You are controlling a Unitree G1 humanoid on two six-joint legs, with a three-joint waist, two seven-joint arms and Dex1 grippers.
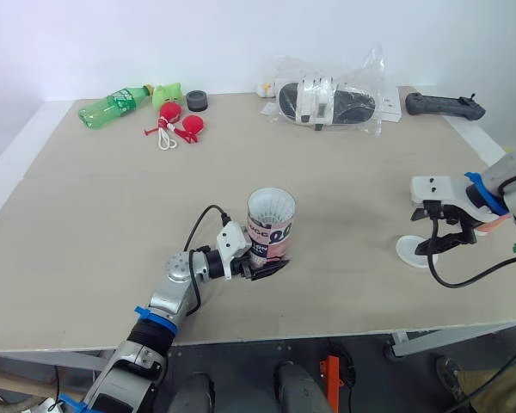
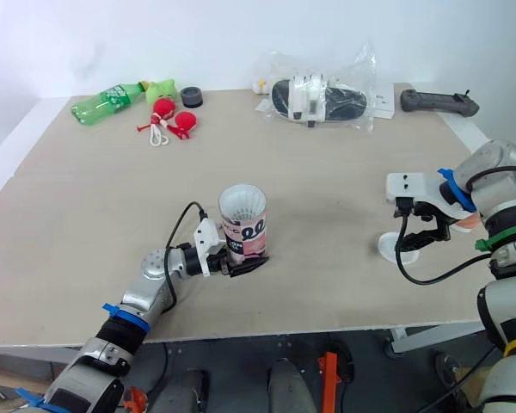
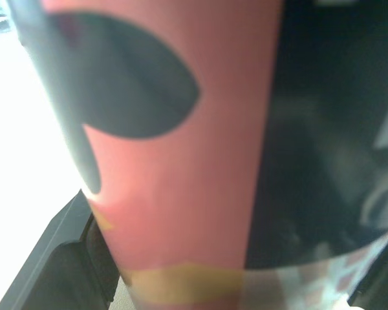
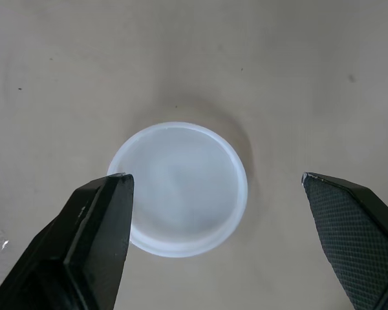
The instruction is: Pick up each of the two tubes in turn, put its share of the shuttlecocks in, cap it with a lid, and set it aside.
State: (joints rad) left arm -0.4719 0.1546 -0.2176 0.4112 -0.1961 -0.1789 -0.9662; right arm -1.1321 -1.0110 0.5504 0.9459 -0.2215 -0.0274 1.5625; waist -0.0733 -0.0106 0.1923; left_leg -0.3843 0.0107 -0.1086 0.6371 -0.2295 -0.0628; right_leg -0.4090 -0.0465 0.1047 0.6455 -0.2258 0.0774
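Your tube (image 1: 269, 228) stands upright near the front edge of the table (image 1: 112, 215), with its mouth uncapped and white shuttlecock feathers (image 1: 271, 205) showing inside. Your left gripper (image 1: 262, 260) is clamped around the tube's lower part. Over to the right, the white lid (image 4: 181, 200) lies flat on the table. Your right gripper (image 4: 213, 179) hangs over it with the fingers spread wide on either side. At the far edge lie a green bottle (image 1: 112, 105), a plastic bag (image 1: 327, 99) and a black controller (image 1: 443, 106).
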